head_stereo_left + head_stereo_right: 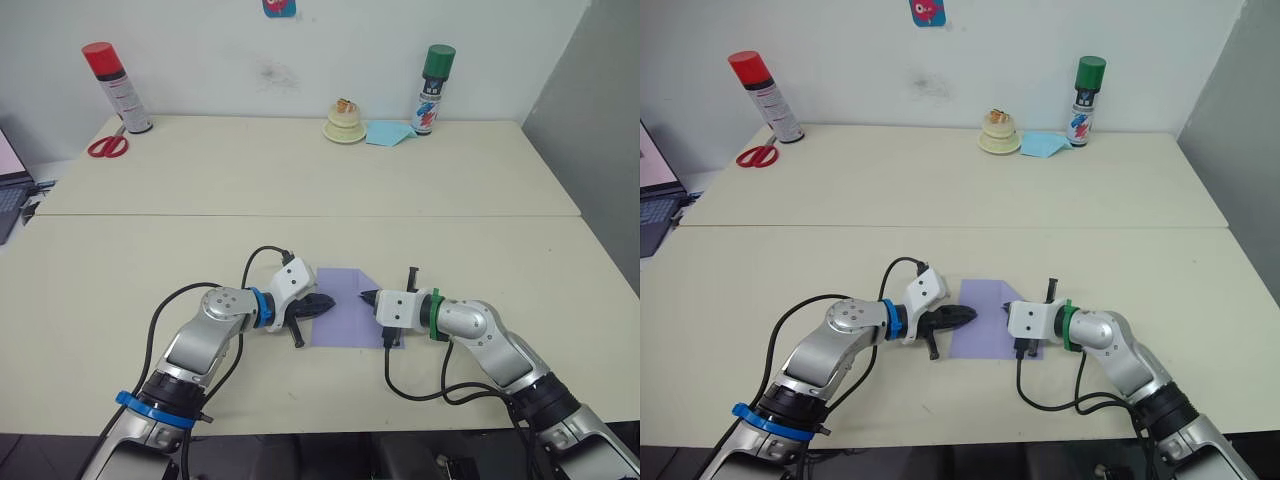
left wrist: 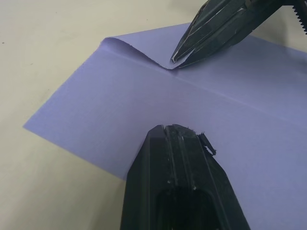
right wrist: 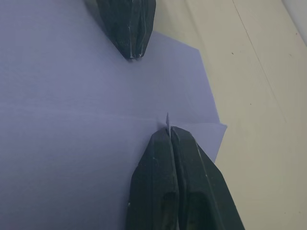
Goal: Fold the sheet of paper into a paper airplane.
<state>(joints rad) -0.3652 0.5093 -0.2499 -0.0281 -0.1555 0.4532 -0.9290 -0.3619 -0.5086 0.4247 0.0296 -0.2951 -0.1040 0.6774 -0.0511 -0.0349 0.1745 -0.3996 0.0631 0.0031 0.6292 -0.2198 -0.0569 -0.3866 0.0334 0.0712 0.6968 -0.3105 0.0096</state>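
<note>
sheet of paper (image 1: 345, 308) between both tools

paper (image 1: 345, 312): on near table (image 1: 120, 290), between grippers
left gripper (image 1: 326, 304): at paper's left edge
right gripper (image 1: 366, 296): on its far right corner
cans, scissors (image 1: 108, 146): far table

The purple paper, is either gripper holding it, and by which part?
The right gripper pinches the paper at a folded corner edge; the left gripper is shut, tip over the sheet.

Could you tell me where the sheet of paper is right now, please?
In the head views the sheet of paper lies flat on the near table, at the centre, between the left gripper and the right gripper, both tips touching it.
</note>
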